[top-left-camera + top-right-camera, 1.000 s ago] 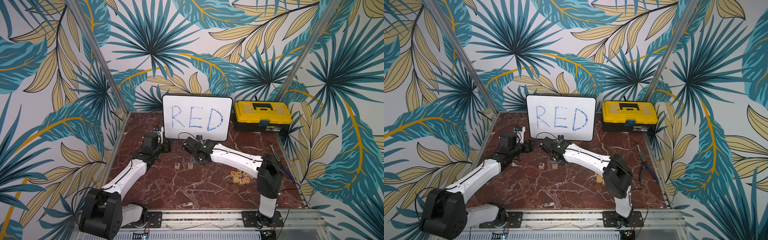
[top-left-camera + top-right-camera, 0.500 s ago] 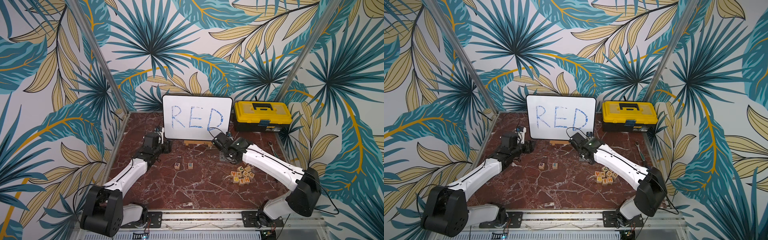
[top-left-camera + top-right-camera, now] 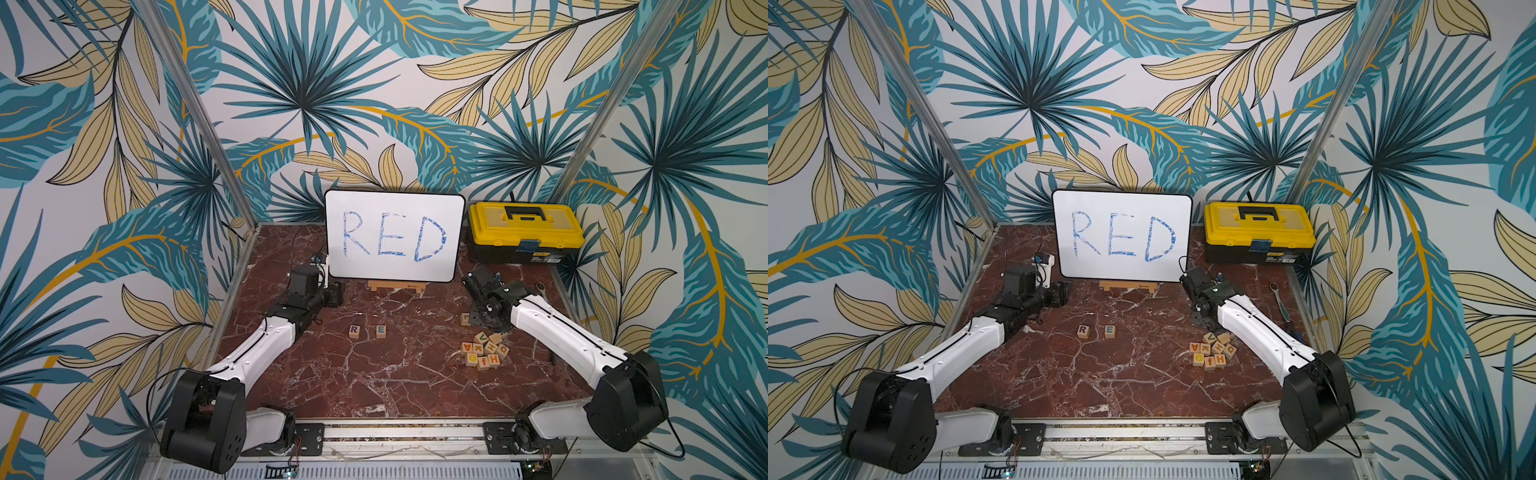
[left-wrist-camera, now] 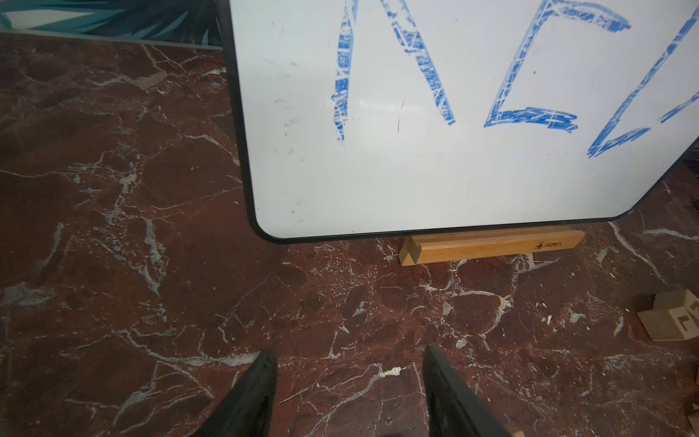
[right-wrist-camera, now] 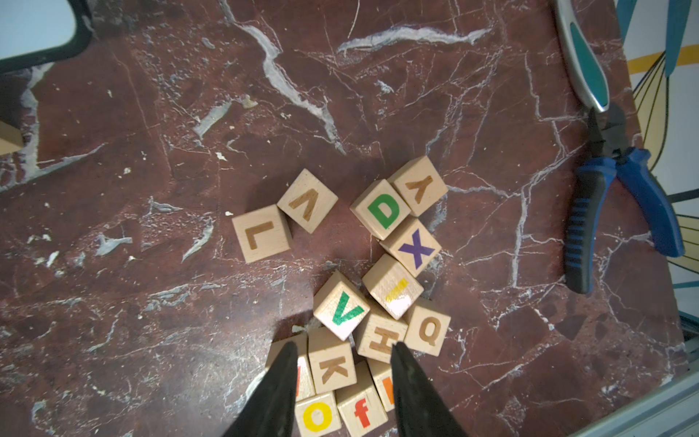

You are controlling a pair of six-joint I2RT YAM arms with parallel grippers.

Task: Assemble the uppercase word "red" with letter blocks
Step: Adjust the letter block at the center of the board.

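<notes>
R block (image 3: 354, 331): placed, centre of the top view, letter up.
E block (image 3: 380, 331): just right of R, small gap between, in line.
D block (image 5: 381, 209): middle of the right wrist view, green letter up; touching Y block (image 5: 420, 185) and X block (image 5: 413, 247) at its corners.
Pile (image 3: 484, 353): right of centre in the top view, loose cluster on the bench (image 3: 374, 382).
Right pincer (image 5: 342, 353): over the K block (image 5: 333, 366) end of the pile, low in the wrist frame; jaws narrow but apart, holding nothing.
Left pincer (image 4: 350, 359): parked near the whiteboard (image 3: 394, 236), half open, empty.
Step in hand: reaching for D, by judgement.
Approach: shift forward past V block (image 5: 340, 309) until centred over D; widen jaws before descent.
Grip: turn wrist to match D's tilt; take the two free faces, away from Y and X.
Risk: a jaw catching X or Y, dragging neighbours or twisting D.
Placement: set down right of E, same spacing, letter upright.
</notes>
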